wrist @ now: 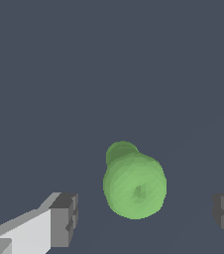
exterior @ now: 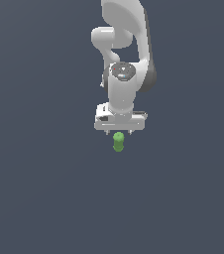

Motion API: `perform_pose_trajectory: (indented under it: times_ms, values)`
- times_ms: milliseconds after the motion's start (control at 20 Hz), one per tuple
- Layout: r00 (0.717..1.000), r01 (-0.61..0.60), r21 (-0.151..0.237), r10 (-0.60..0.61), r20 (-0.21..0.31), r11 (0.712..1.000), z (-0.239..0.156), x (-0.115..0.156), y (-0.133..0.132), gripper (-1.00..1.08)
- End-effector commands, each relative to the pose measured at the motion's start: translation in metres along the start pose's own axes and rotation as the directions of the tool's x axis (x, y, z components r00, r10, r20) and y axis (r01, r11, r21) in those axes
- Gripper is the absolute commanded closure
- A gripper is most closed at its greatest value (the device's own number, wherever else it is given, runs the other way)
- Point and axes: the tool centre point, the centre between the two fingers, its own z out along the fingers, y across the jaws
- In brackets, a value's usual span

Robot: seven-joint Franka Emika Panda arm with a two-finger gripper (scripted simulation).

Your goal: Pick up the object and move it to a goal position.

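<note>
White arm poised directly over the green object, fingers spread.

The arm (exterior: 126, 59) hangs wrist-down, its gripper (exterior: 119, 132) just above the object (exterior: 118, 142). In the wrist view the fingers (wrist: 64, 218) stand wide apart on either side of the object (wrist: 135, 183), clear gaps on both sides, touching nothing.

The exterior view's top edge is cropping the arm (exterior: 126, 30), and the hand's (wrist: 142, 216) fingers (wrist: 62, 218) are seemingly running past the wrist view's borders.
</note>
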Motion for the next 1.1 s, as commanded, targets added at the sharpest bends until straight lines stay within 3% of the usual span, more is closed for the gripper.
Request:
perform_pose_trajectory:
  times_ms: [0,950,1000,1050]
  values:
    - [1.0,0.005,0.0,-0.005,-0.002,1.0,0.0,-0.002,-0.002,-0.92]
    - [1.0,0.005,0.0,-0.005,-0.002,1.0,0.05,-0.002,-0.002,-0.92]
    - [1.0,0.005,0.0,-0.005,-0.002,1.0,0.05,-0.002,-0.002,1.08]
    - [1.0,0.005,0.0,-0.005,-0.002,1.0,0.05,-0.002,-0.002,1.08]
